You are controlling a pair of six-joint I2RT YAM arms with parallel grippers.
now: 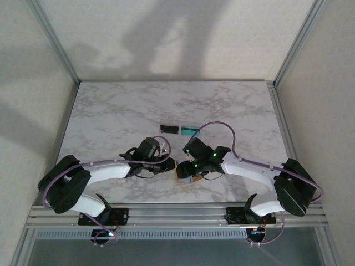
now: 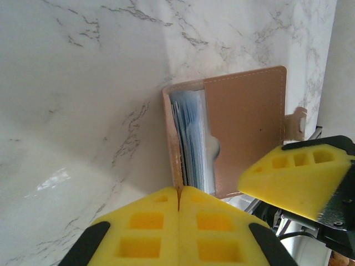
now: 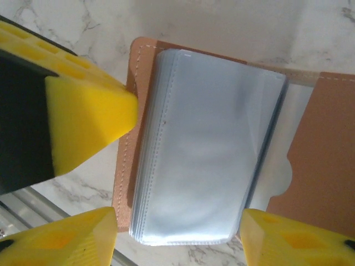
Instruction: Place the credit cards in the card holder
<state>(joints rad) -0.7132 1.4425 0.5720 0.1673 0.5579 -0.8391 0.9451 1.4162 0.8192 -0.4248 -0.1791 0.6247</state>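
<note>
The card holder (image 1: 182,172) lies open at the table's near middle, tan leather with a stack of clear grey-blue pockets (image 3: 205,149). My left gripper (image 2: 178,191) is shut on the edge of the holder's left flap (image 2: 173,138). My right gripper (image 3: 177,233) is open, and its yellow fingers (image 3: 97,235) stand on either side of the pocket stack's near end. Two credit cards lie flat further back, a black one (image 1: 168,128) and a teal one (image 1: 189,131). In the top view the left gripper (image 1: 171,164) and right gripper (image 1: 192,175) meet over the holder.
A clasp tab (image 2: 299,123) sticks out from the holder's right flap (image 2: 247,127). The metal rail of the table's front edge (image 1: 177,213) runs in front of the holder. Bare marble (image 1: 111,116) spreads to the left and back, with walls around three sides.
</note>
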